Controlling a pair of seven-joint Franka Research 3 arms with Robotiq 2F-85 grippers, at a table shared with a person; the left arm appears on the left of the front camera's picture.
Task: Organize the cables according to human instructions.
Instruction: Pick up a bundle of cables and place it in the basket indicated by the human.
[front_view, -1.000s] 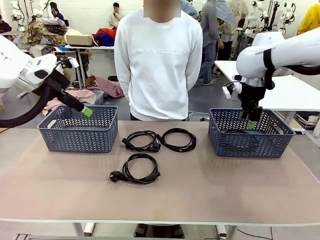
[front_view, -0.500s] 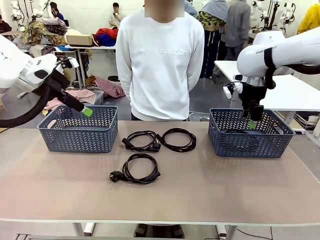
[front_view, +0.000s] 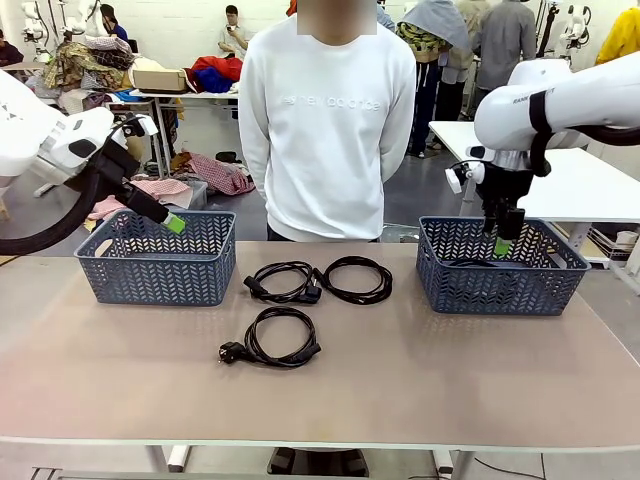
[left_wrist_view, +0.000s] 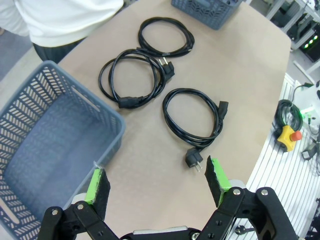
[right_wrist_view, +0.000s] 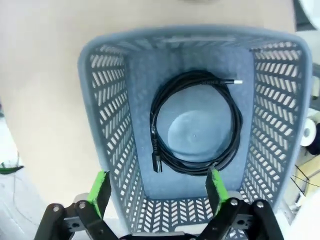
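1. A person in a white sweatshirt stands at the far side of a shared table, arms behind the back, facing two white robot arms.
2. Two blue-grey lattice baskets sit on the tabletop, the left basket toward the robot's left and the right basket toward its right, well apart.
3. Three coiled black power cables lie on the table between the baskets. The near cable rests alone toward the robot's side. The far-left cable and the far-right cable lie side by side behind it, touching where their loops meet.
4. The fourth cable lies coiled flat on the floor of the right basket, one plug at the loop's lower left edge in the right wrist view.
5. The right gripper hangs over the right basket and points straight down. Its green-padded fingers are spread wide with nothing between them, and the fourth cable lies directly below.
6. The left gripper hovers above the near rim of the left basket, tilted down toward the middle of the table. Its fingers are likewise spread apart and grip nothing. Its wrist view looks past the pads at the three loose cables.
7. Behind the person, other people stand among tables piled with clothes.
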